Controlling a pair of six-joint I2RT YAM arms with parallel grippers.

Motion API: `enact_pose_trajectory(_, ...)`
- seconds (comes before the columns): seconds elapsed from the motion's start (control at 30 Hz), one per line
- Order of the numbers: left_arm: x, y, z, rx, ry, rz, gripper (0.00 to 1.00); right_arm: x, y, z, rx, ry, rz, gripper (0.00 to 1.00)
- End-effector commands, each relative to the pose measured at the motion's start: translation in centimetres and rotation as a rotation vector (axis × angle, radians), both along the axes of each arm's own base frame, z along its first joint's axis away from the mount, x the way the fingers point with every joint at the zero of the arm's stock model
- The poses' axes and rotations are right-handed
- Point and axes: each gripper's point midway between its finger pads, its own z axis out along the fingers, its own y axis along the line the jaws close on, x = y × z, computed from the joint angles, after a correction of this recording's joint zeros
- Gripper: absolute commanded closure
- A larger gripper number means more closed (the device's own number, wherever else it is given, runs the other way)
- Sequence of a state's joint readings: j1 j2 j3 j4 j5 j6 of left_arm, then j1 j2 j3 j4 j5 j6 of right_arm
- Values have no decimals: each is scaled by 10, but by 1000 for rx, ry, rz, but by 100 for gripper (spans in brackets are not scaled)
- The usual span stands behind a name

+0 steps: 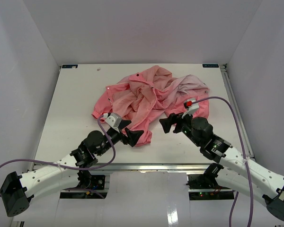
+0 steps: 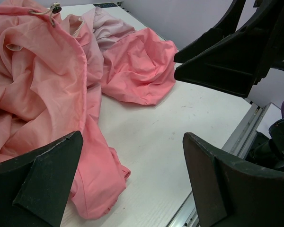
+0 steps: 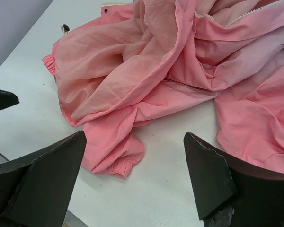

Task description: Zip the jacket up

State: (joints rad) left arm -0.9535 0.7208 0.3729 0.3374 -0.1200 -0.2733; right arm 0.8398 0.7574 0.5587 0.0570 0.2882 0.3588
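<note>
Left hand [image 1: 130, 131] and right hand [image 1: 172, 122] are wide open and hold nothing. The pink jacket [image 1: 149, 94] lies bunched up on the desk [image 1: 75, 104], just past both hands, its near edge between them.

The white table [image 1: 75, 104] has a matte top, with a metal rail [image 1: 235, 106] running along the table's right edge and a second rail [image 1: 146, 166] along its near edge. One blue tab [image 1: 69, 66] sits at the table's far-left corner and another blue tab [image 1: 210, 65] at its far-right corner, with a small reddish speck [image 1: 99, 69] on the top near the far-left corner. Plain pale walls enclose the table: a left wall [image 1: 14, 85], a back wall [image 1: 142, 28] and a right wall [image 1: 270, 71].
</note>
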Motion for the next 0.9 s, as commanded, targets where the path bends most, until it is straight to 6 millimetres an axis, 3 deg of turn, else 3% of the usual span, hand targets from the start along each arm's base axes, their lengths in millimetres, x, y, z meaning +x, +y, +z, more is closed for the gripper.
enact_pose_trajectory(0.0, -4, -2, 3, -9, -16, -18, 2, 5, 4, 15, 30, -43, -6, 10)
enact_pose_trajectory(0.23, 5, 7, 1, -7, -12, 52, 2, 23, -1, 33, -9, -72, -89, 10)
enact_pose_trajectory(0.37, 17, 24, -3, -9, 13, 168, 2, 59, -6, 48, -77, -89, -215, 10)
enact_pose_trajectory(0.47, 25, 42, -3, -24, 26, 270, 2, 93, 10, 59, -117, -83, -199, 10)
enact_pose_trajectory(0.5, 32, 55, -5, -34, 42, 348, 2, 103, 20, 76, -98, -96, -172, 10)
enact_pose_trajectory(0.57, 36, 76, -2, -68, 54, 455, 2, 137, 29, 63, -131, -51, -165, 9)
enact_pose_trajectory(0.63, 38, 91, -3, -86, 66, 526, 2, 161, 35, 62, -131, -35, -158, 8)
enact_pose_trajectory(0.77, 35, 100, 1, -137, 52, 542, 2, 208, 49, 51, -177, -30, -149, 7)
enact_pose_trajectory(0.87, 35, 104, 2, -147, 52, 555, 2, 231, 67, 30, -227, -21, -82, 4)
